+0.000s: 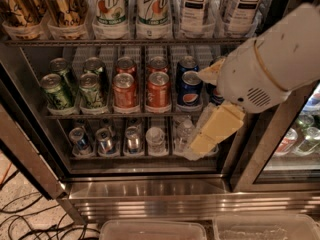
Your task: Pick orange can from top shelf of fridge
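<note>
Two tall amber-gold orange cans [62,4] with dark script stand at the left end of the top shelf [125,42], a grey wire rack with clear trays, in the fridge [150,189]. Their tops are cut off by the frame's upper edge. My gripper [212,129], cream-coloured under the white arm [275,59], hangs at the right in front of the middle and lower racks. It is well below and to the right of the amber cans and touches none of them.
7Up cans [111,6] and tea bottles [195,6] share the top shelf. Short green, red and blue cans [125,89] fill the middle rack, with more cans below. A dark door frame [260,149] is at the right, cables [30,219] on the floor, clear bins [150,230] in front.
</note>
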`<state>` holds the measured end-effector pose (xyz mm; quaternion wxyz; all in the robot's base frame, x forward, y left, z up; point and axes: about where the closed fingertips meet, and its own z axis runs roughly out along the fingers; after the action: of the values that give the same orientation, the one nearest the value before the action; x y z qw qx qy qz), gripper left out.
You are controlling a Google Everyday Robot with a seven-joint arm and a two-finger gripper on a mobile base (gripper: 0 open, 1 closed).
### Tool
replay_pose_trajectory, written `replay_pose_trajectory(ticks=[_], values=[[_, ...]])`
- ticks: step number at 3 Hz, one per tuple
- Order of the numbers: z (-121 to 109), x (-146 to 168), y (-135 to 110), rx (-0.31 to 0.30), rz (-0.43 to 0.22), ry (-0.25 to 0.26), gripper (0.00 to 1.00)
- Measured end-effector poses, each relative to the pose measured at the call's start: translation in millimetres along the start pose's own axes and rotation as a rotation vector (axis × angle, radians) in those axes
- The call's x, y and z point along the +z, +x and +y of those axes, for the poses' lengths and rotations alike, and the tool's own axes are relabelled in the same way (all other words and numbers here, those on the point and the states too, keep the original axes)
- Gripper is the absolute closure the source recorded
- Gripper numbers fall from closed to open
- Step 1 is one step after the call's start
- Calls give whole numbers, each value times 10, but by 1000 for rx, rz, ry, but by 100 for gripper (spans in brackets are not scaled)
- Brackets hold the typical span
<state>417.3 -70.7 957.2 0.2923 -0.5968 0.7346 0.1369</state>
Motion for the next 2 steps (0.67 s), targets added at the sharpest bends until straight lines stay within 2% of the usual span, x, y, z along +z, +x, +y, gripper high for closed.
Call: replay_pose_trajectory(ticks=[1, 2], values=[[-219, 471, 263, -4, -88, 27, 0], [-514, 952, 200, -45, -255, 59, 0]])
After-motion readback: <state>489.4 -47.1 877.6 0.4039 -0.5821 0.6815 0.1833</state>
